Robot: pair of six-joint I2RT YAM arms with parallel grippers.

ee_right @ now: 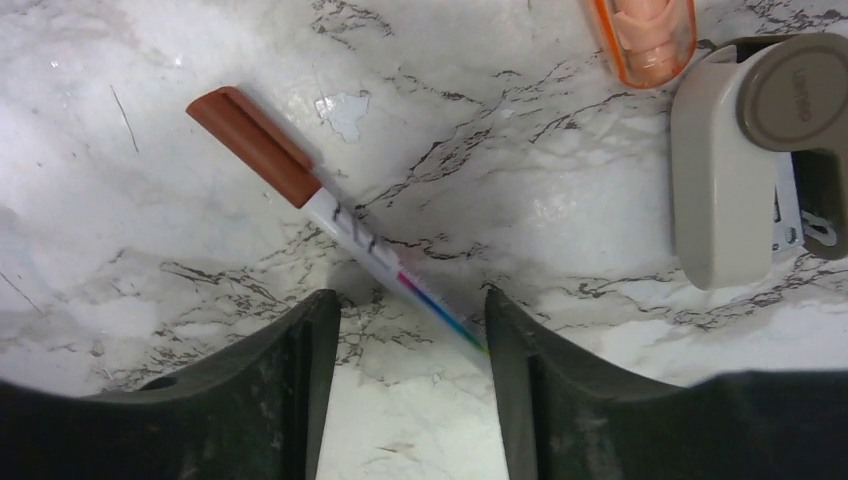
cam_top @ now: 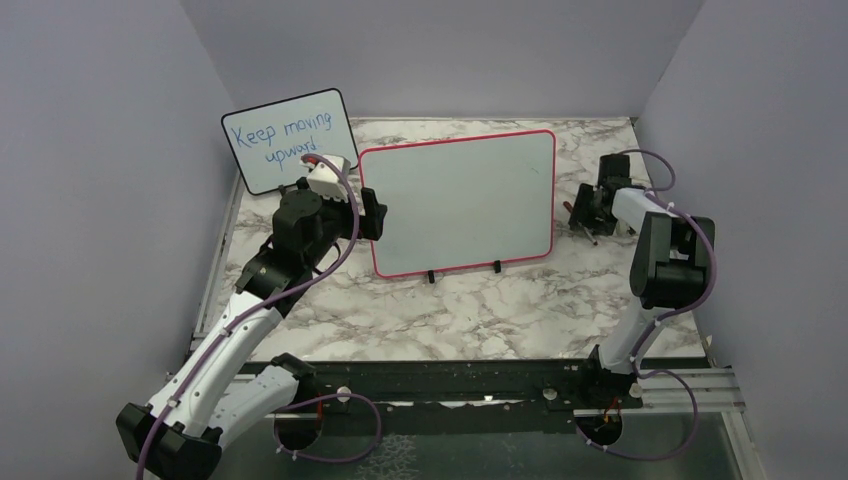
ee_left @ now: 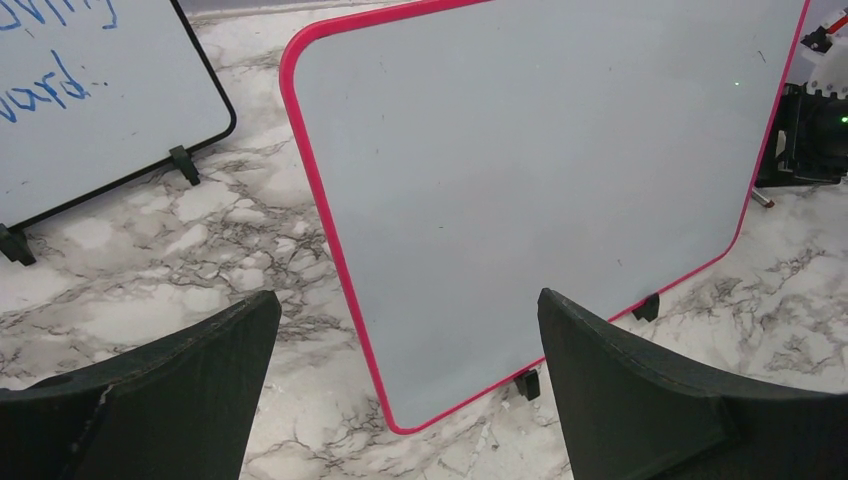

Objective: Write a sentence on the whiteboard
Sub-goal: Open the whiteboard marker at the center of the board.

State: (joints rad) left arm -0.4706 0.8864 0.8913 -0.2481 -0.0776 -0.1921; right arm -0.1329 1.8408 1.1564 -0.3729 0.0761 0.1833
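— What is your left claw doing?
— My left claw (ee_left: 408, 300) hangs spread wide with nothing in it, facing the left edge of the whiteboard (cam_top: 460, 200). Further left stands a small board (cam_top: 290, 140) with blue writing.
— How does the whiteboard sit?
— It is mid-table, upright on its black feet (cam_top: 431, 277). Its long side runs left to right, the right end a little farther back, and its plain pale face is turned toward my arms.
— And your right claw?
— My right claw (ee_right: 410, 295) is low over the marble table (cam_top: 450, 310), right of the whiteboard, with its fingers apart. They straddle the tail of a marker (ee_right: 340, 225) lying flat. In my wrist view the marker runs diagonally, its reddish-brown cap pointing up-left. I can't tell whether the tail touches a finger. A grey plastic thing (ee_right: 725, 170) and an orange thing (ee_right: 645, 30) lie further right.
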